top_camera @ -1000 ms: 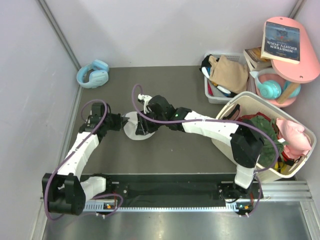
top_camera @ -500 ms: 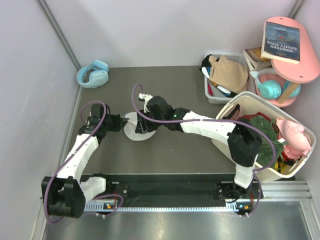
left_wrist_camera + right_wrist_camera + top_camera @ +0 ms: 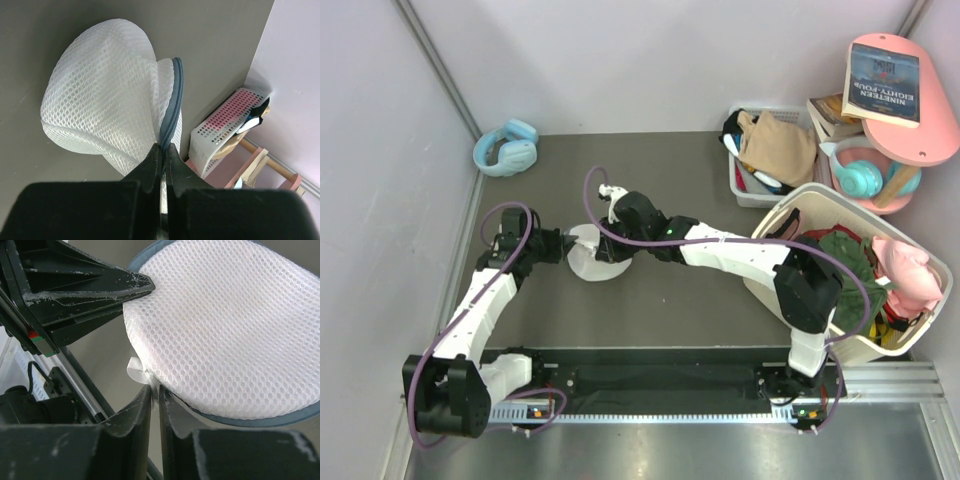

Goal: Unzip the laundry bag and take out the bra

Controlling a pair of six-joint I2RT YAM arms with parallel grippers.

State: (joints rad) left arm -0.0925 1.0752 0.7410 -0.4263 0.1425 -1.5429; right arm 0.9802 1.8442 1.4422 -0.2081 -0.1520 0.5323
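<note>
Step 1 of 2 in hand, by the look of it: unzipping, with removal of the bra not yet begun.

On the surface [image 3: 700,290], well to the left of the white basket [image 3: 865,348]: the laundry bag [image 3: 586,262], held up on edge rather than lying flat. No sign of the bra; presumably inside the mesh, so likewise well left of the basket.

At the bag's rim, on the side farther from the basket: left pincer [image 3: 163,149], pressed together and pinching the rim of the laundry bag right at the grey zip [image 3: 172,100]. Zip closed wherever it shows.

Just beside it, on the basket side: right pincer [image 3: 155,390], all but pressed together, pinching a small white tab [image 3: 136,371] at the rim. Probably the zip pull, though too small to be sure.

Next move, as a judgement: hold the rim firm with the left, then draw the tab round the curve of the zip with the right, following the rim instead of tugging straight out. Needs a secure bite on so small a tab; likely to slip otherwise, or to drag the whole bag along.

Against 1 second ago, seen from above: right wrist shifted a little nearer the basket, more of the white disc showing beneath it, left arm much as it was.
</note>
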